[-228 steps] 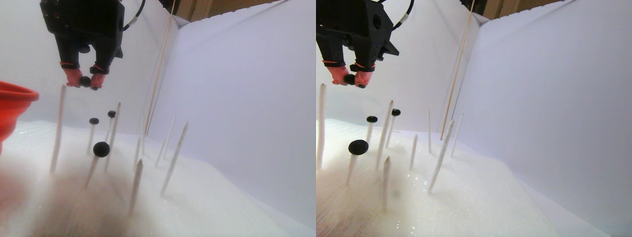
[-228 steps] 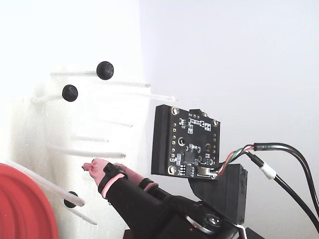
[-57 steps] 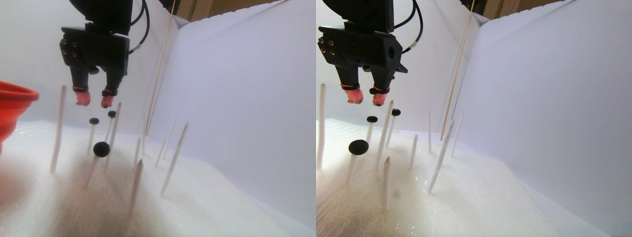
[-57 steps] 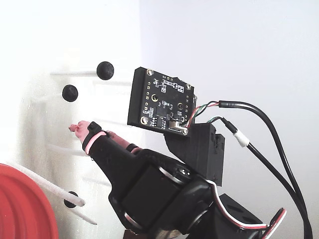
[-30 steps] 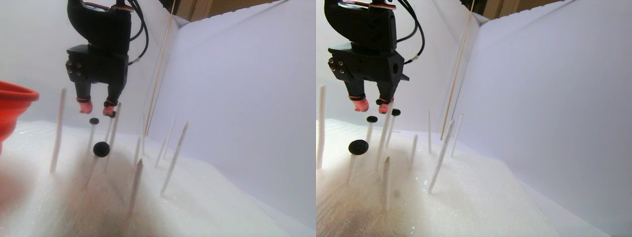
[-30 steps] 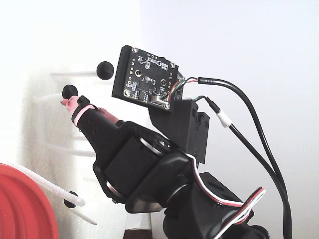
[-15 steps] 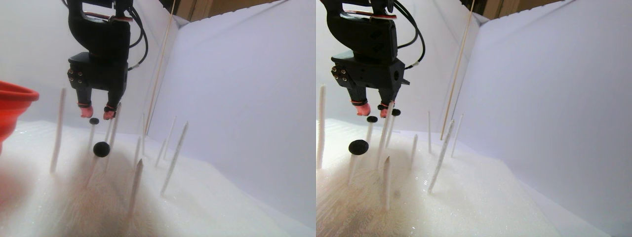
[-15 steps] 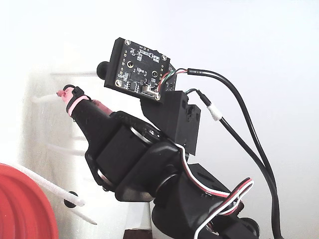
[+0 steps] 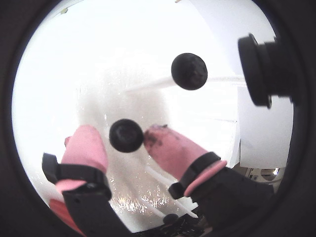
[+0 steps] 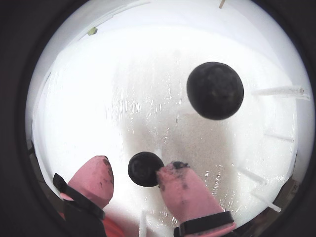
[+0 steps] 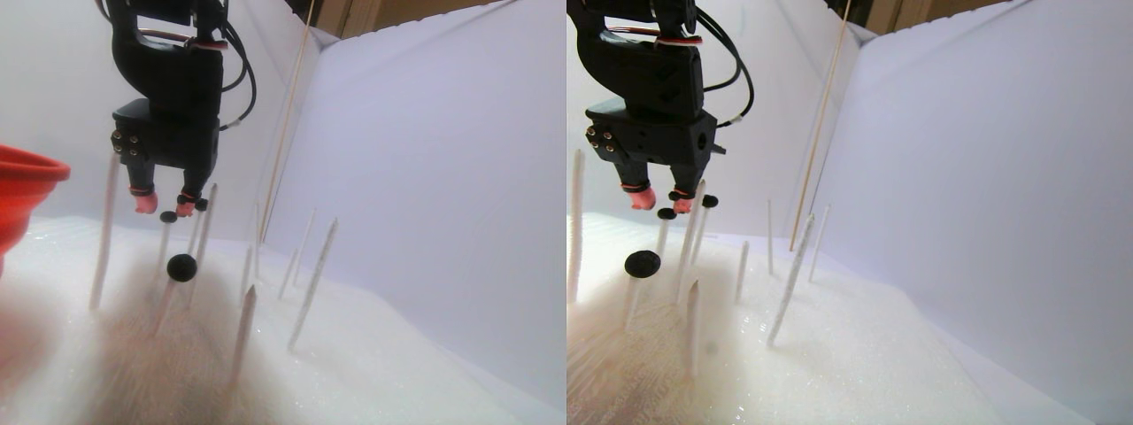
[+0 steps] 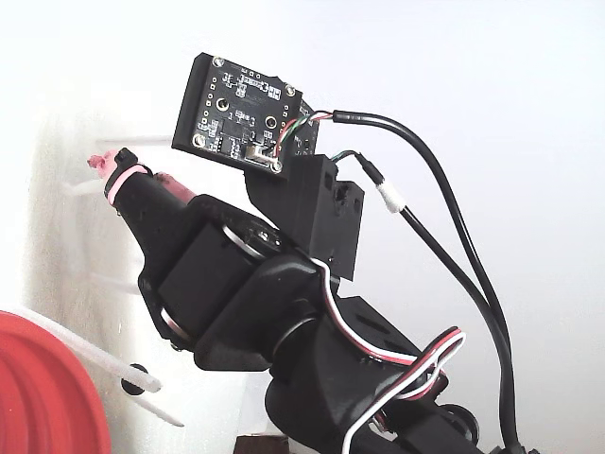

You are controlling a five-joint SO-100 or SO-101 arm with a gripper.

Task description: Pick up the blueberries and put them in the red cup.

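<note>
In the fixed view, at far left and well below the end effector, a curved part of the large bright red ridged plastic cup (image 12: 38, 397) shows, with a thin white stick crossing in front of it. Since a second ago the black end effector (image 9: 121, 143) with its soft pink rubbery fingertips (image 9: 84, 148) has shifted only slightly, so that its tips bracket one small matte near-black round blueberry (image 9: 126, 135) sitting atop a thin white stick; the right tip touches or nearly touches the ball, the left one stands just beside it, so the jaws are narrow but not yet closed on it. I judge that the grasp on this berry is about to be made, with carrying it to the cup yet to come. Up and to the right of the tips a second matte black berry (image 9: 189, 71) sits on its own white stick (image 9: 148, 84), apart from the fingers. In the stereo pair view a third berry (image 11: 181, 267) sits lower, below the end effector, above a white, grainy, glittering foam counter (image 11: 398, 354) stuck with plain slender sticks.
</note>
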